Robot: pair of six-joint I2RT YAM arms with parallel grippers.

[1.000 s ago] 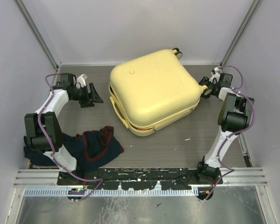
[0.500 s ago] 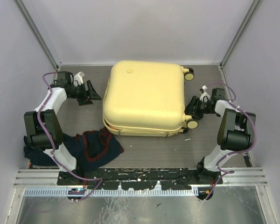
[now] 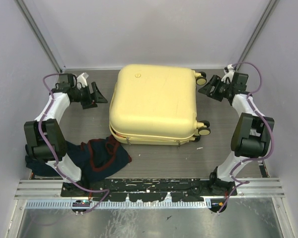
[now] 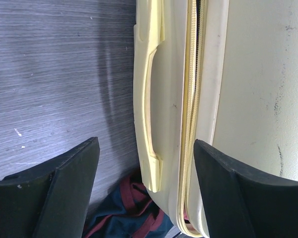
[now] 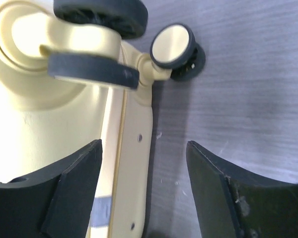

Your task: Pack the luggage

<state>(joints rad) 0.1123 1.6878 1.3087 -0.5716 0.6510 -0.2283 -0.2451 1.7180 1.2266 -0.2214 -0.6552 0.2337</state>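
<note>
The luggage [image 3: 154,104] lies flat and shut in the middle of the bench [image 3: 164,158], towards the far side. Its handle [image 4: 151,114] faces left and its wheels [image 5: 174,45] face right. Along the left edge runs the zip [image 4: 191,124]; I cannot tell whether it is done up all the way.

The left pincer [image 3: 94,95] hangs just off the far-left corner of the case, its fingers spread wide and aimed at the handle side, holding nothing. The right pincer [image 3: 209,87] sits by the far-right wheel, likewise spread and empty. Neither touches the shell.

A dark blue and red garment [image 3: 104,153] lies crumpled at the near left, by the left arm's base, close to the case's near-left corner. With that outside and the lid down, I would say the packing proper has not begun: the step in hand is turning the case into place by its wheels. The next move wants a grip on the far-right wheel with the right arm, while the left stays off the case.

The bench is grey-brown woodgrain, slightly scuffed. Plain pale walls [image 3: 139,29] close it in on three sides, with a metal rail [image 3: 149,191] along the near edge.
</note>
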